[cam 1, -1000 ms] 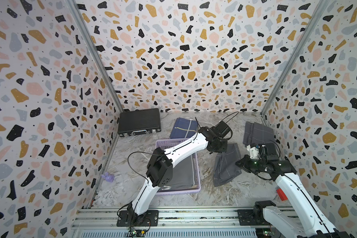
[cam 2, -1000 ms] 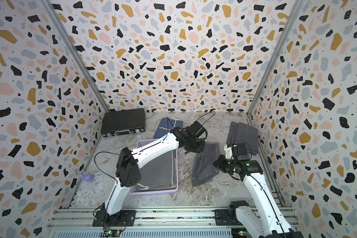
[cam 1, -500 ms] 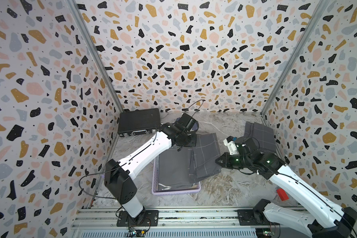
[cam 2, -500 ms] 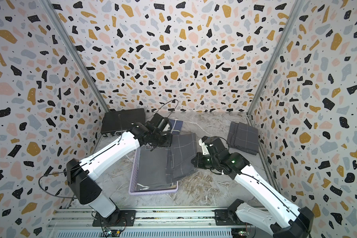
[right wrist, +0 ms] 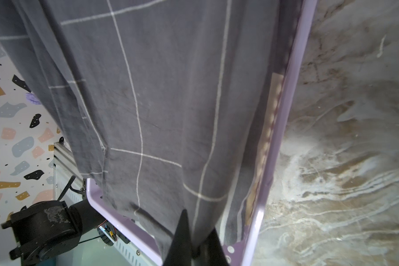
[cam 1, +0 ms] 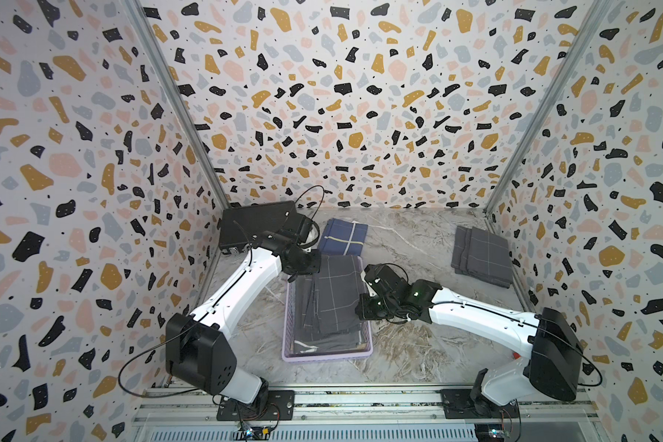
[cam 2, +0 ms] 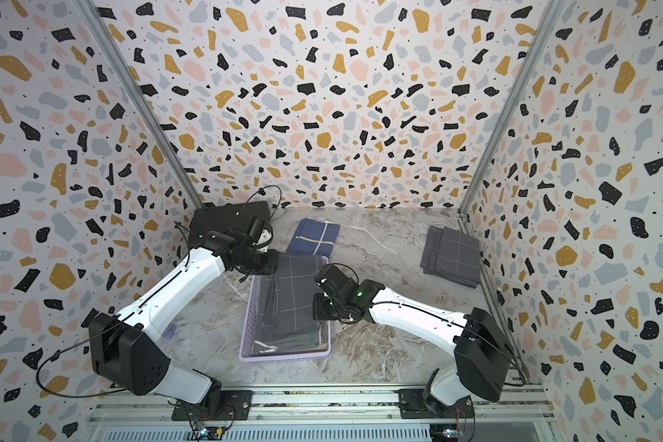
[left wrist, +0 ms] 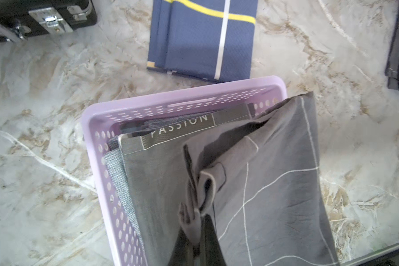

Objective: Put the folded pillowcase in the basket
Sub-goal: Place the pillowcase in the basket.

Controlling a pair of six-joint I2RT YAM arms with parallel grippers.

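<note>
Grey grid-lined folded pillowcase hangs lengthwise over shallow lilac perforated plastic basket, overlapping far rim; left pincer and right pincer both clamped on opposite cloth edges.

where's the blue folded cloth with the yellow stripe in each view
Top views: the blue folded cloth lies on the table just beyond the basket's far end.
Left wrist: upper middle of the picture, beyond the basket rim.
Right wrist: not in it.
Shared landmark: the lilac basket.
</note>
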